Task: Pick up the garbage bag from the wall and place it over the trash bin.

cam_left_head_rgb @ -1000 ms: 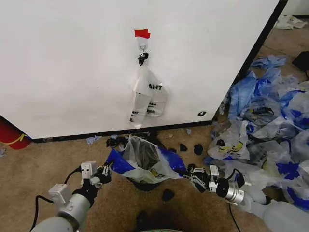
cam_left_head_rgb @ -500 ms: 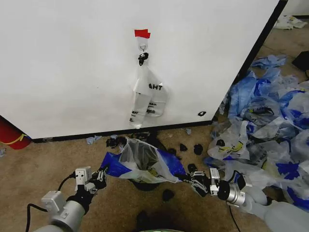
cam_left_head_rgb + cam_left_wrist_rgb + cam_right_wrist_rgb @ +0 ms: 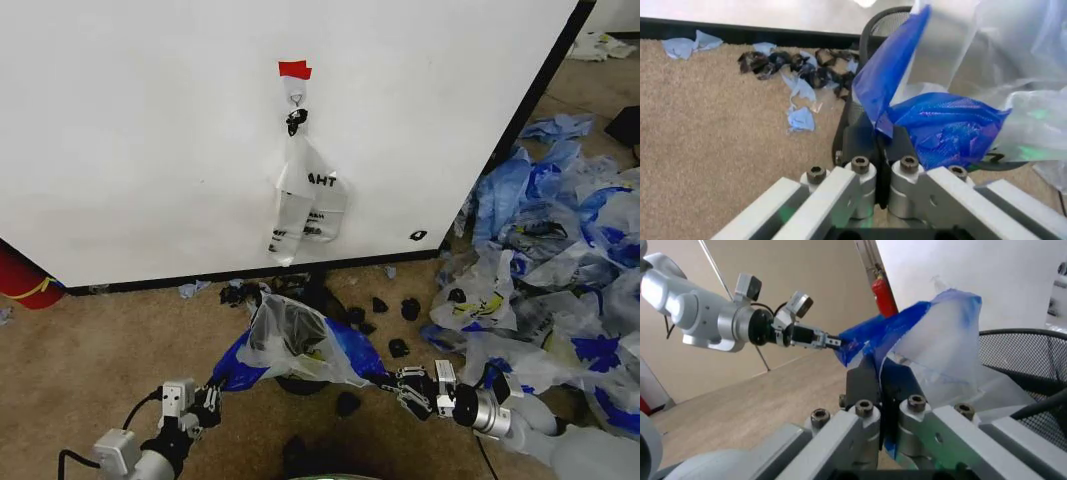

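Both grippers, left gripper (image 3: 212, 392) at 7 o'clock and right gripper (image 3: 400, 381) at 5, have fingers pinching the garbage bag (image 3: 290, 340); spread it evenly, lowering its mouth around the trash bin (image 3: 297, 383).

A heap of crumpled blue and white bags (image 3: 560, 250) lay on the carpet at right, black scraps (image 3: 385, 305) near the baseboard, a red cylinder (image 3: 22, 275) far left.

Two claws, left (image 3: 214, 386) and right (image 3: 385, 378), one garbage bag (image 3: 295, 340), one trash bin (image 3: 1030, 360).
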### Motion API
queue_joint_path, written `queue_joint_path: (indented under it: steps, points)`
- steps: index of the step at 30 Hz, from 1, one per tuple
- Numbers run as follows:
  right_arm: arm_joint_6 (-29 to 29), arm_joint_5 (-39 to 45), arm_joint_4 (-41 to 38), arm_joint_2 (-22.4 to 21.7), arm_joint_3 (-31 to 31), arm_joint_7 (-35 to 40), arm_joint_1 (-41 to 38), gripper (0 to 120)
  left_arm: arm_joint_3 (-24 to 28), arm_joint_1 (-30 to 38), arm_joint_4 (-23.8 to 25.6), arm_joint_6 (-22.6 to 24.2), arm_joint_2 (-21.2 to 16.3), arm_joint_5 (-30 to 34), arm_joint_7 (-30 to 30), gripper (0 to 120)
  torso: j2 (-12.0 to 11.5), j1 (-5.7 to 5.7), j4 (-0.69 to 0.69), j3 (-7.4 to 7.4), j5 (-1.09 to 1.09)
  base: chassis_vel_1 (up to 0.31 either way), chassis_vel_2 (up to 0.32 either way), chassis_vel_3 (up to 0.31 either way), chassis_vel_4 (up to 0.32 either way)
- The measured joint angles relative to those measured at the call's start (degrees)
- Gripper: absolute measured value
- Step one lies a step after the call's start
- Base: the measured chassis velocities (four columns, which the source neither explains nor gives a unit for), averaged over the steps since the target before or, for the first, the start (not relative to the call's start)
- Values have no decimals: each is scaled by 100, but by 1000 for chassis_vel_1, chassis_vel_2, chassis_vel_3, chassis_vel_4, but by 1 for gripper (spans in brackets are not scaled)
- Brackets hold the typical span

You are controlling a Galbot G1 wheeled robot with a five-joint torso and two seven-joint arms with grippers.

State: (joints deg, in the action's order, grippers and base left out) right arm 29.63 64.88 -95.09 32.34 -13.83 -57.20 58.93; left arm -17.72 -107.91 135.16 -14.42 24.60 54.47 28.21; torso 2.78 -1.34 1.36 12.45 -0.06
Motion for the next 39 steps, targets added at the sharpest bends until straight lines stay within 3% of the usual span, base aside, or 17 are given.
queue_joint_path:
  steps: [6,15,21,39]
  points:
    - [20,-93,78,9,0,-11,58,0,-63,-322,0,-40,67,-108,-28,0,0,0,-2,0,1,0,0,0,0]
    - [58,-233,285,65,25,-96,155,0,95,-289,-313,-128,85,-196,-102,0,0,0,-1,0,2,0,0,0,0]
    - [130,-307,569,188,62,-118,183,0,480,145,-667,-134,109,-203,-182,0,0,0,0,1,0,0,0,0,0]
    - [239,-310,1007,507,-77,217,-65,0,729,496,-1332,-332,215,-180,-291,0,0,0,-2,1,0,0,0,0,0]
